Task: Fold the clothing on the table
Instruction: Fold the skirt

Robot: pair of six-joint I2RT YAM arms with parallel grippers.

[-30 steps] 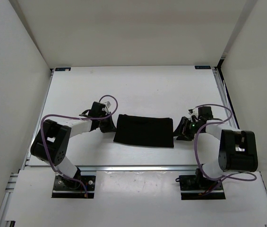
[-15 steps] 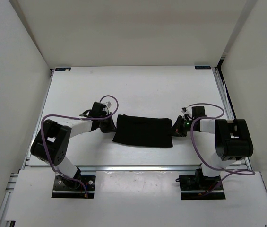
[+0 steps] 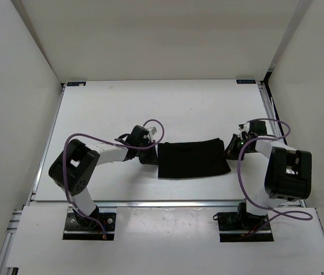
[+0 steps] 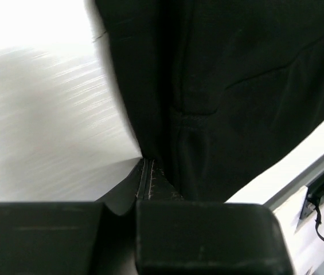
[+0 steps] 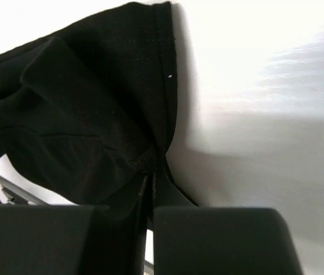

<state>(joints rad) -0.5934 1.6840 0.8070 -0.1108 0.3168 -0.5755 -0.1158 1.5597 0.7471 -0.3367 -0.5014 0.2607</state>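
Black cloth is now pinched at both ends. The clothing (image 3: 193, 160) lies as a narrow band on the near half of the table (image 3: 167, 109), between the two arms, its right end a little farther from the bases than its left.

A second ago the right jaws stood wide at that right end. They have since closed, and the right wrist view shows the fabric gathered into a crease that runs straight into the shut tips. The left jaws are closed too, on the left edge (the left wrist view has a stitched hem drawn down to where the tips meet), and their grip has not altered.

Position has altered. The whole band has slid to the right across the table, the left arm (image 3: 110, 153) reaching out after it and the right arm (image 3: 260, 148) drawn back toward its own side. The cloth lay nearly square to the near rail and now sits slightly askew.

With both ends held, the pair seems ready to carry or tension the piece for a further fold. Judging by its narrowness, the band has probably been folded lengthwise already, so an end-to-end fold likely remains. Uneven pulling could drag it crooked, or a thin pinch could slip.
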